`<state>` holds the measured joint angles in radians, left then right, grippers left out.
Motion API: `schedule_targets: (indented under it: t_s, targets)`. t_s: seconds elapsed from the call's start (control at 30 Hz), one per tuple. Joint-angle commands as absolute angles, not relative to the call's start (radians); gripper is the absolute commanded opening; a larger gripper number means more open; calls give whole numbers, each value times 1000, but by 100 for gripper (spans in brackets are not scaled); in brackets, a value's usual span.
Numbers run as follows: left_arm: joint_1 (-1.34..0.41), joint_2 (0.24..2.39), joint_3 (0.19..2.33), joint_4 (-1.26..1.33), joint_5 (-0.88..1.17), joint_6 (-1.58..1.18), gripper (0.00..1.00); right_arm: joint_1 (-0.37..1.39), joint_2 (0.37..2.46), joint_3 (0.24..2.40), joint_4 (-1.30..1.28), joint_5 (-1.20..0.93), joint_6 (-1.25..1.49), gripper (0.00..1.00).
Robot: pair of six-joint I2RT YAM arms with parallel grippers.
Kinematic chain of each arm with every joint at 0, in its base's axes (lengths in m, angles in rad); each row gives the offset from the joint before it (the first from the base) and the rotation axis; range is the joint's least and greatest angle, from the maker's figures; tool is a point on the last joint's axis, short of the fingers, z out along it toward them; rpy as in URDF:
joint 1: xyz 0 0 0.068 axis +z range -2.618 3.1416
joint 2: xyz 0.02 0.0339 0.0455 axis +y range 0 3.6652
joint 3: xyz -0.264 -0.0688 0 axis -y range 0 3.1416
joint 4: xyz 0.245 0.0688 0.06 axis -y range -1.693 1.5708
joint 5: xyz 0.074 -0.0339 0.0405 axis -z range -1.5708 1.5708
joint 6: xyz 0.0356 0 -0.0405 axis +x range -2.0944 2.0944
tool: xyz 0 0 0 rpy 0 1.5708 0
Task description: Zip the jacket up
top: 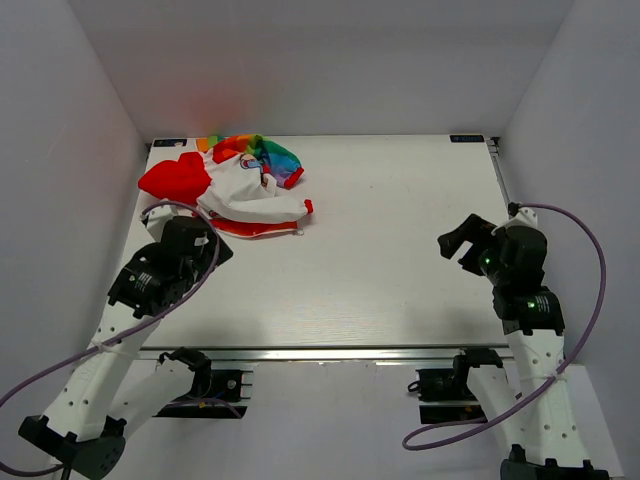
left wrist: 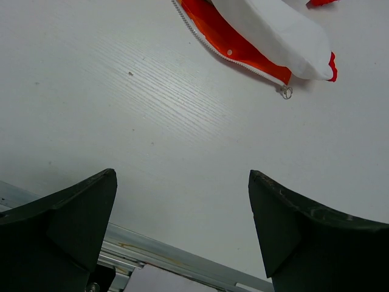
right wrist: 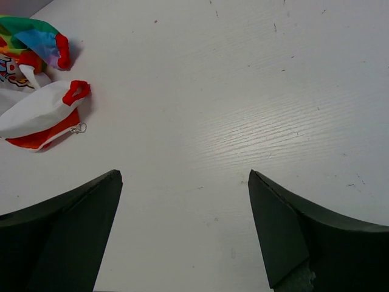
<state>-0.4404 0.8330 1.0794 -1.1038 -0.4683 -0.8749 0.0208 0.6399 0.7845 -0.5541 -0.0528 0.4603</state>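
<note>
Spreading across the top view, the white table (top: 380, 260) carries the jacket (top: 245, 185) crumpled at about eleven o'clock, its red hood toward nine and its rainbow panel toward twelve. The left gripper (left wrist: 182, 182) hovers at the jacket's seven o'clock, jaws wide apart, holding nothing. The right gripper (right wrist: 185, 179), at the table's four o'clock, gapes equally, empty. A small zipper pull (left wrist: 285, 92) lies at the red hem's end.

The jacket (top: 240, 185) lies bunched at the tabletop's (top: 400, 250) far left corner, most of its zipper (left wrist: 209, 46) folded out of sight (its prints (top: 252, 163) too small to read); the wrist views crop it at their top and left edges.
</note>
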Motion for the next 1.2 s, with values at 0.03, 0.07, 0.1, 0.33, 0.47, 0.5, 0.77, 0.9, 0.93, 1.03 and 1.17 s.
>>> schedule_targets:
  t_s: [0.03, 0.07, 0.1, 0.33, 0.47, 0.5, 0.77, 0.9, 0.93, 1.03, 1.17]
  targets:
    - [-439, 856, 1071, -1075, -471, -888, 98, 18, 655, 764, -532, 27, 486, 89]
    - [-439, 876, 1071, -1066, -469, -887, 98, 18, 667, 767, -538, 43, 488, 89]
    - [-440, 891, 1071, -1039, -468, -884, 98, 18, 682, 773, -548, 57, 486, 89]
    - [-439, 1113, 1077, -764, -442, -842, 98, 18, 802, 816, -514, -84, 423, 89]
    - [-400, 1351, 1187, -686, -434, -824, 98, 18, 769, 805, -425, -118, 437, 89]
    - [-390, 1455, 1216, -678, -443, -818, 98, 18, 762, 804, -416, -130, 433, 89]
    - [-236, 1874, 1475, -513, -353, -709, 98, 18, 773, 766, -390, -218, 399, 90]
    - [-221, 1979, 1600, -422, -249, -588, 96, 18, 799, 756, -391, -236, 380, 89]
    - [-215, 1993, 1617, -405, -226, -569, 84, 18, 802, 758, -393, -235, 377, 89]
    - [-210, 2046, 1734, -437, -183, -540, 0, 18, 802, 764, -396, -229, 376, 89]
    - [-230, 1936, 1717, -372, -61, -416, 0, 18, 784, 764, -388, -229, 382, 89]
